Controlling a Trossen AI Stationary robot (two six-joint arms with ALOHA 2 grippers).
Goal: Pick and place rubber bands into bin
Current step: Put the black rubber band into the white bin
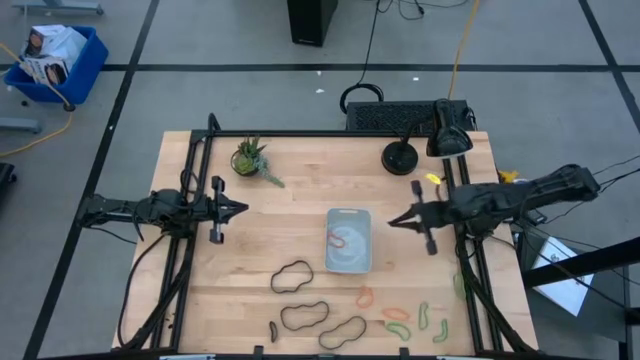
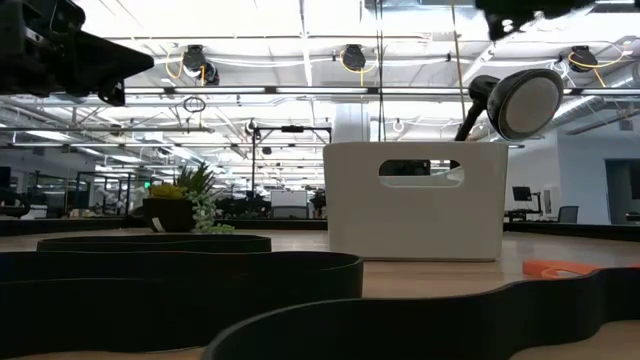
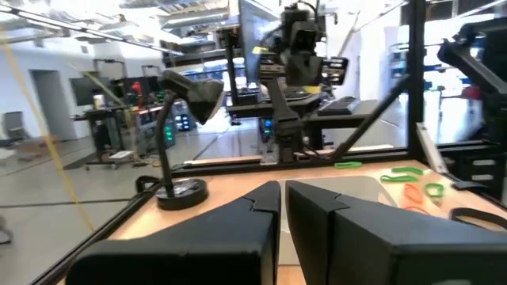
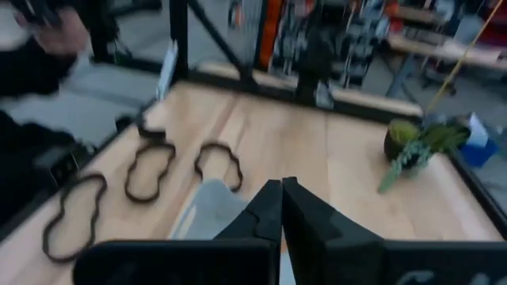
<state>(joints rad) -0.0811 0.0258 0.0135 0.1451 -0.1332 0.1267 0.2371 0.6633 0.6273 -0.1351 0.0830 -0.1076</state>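
The pale blue-grey bin (image 1: 348,240) stands on the wooden table's middle, with one orange-red rubber band (image 1: 337,240) lying in it. Three large dark wavy bands (image 1: 292,276) (image 1: 305,316) (image 1: 343,331) lie flat near the front edge. Smaller orange-red bands (image 1: 366,296) and green bands (image 1: 423,316) lie at the front right. My left gripper (image 1: 243,208) is shut and empty, left of the bin and above the table. My right gripper (image 1: 392,221) is shut and empty, just right of the bin. The right wrist view shows the bin (image 4: 207,207) and the dark bands (image 4: 150,170).
A small potted plant (image 1: 250,158) stands at the far left of the table. A black desk lamp (image 1: 400,155) stands at the far right. A bright blue crate (image 1: 55,60) sits on the floor beyond the table. A black frame runs along the table's sides.
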